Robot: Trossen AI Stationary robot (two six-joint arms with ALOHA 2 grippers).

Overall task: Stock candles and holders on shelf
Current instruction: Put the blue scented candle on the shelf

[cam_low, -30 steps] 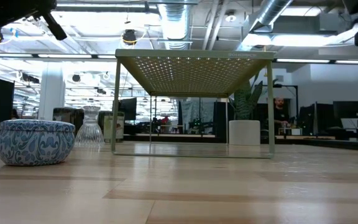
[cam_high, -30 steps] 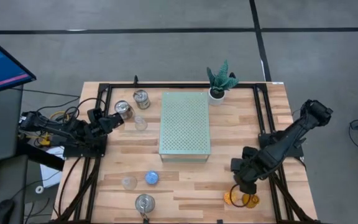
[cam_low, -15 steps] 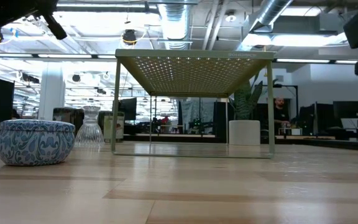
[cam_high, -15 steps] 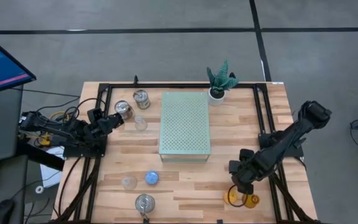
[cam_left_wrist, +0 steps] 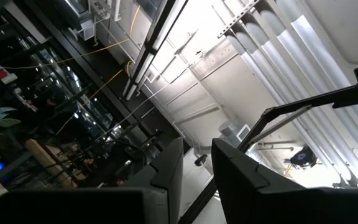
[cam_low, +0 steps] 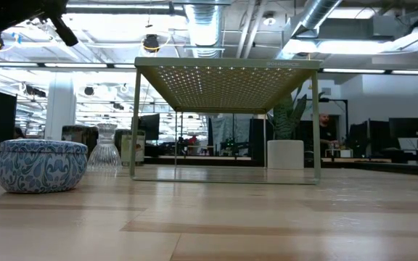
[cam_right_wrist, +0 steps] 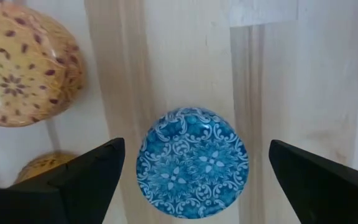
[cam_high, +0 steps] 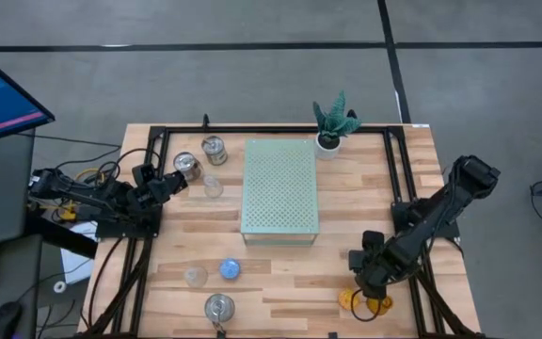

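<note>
Over blue candle [cam_right_wrist: 194, 163]: right gripper [cam_right_wrist: 194, 177] spread wide, empty.

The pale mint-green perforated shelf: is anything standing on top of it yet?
No. From above, the mint-green perforated shelf shows only its bare dotted top.

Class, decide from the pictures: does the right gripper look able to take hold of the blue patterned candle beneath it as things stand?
Probably yes. The right gripper stands open with one finger on each side of the blue candle, nothing lying between. The orange candle sits clear to one side.
</note>
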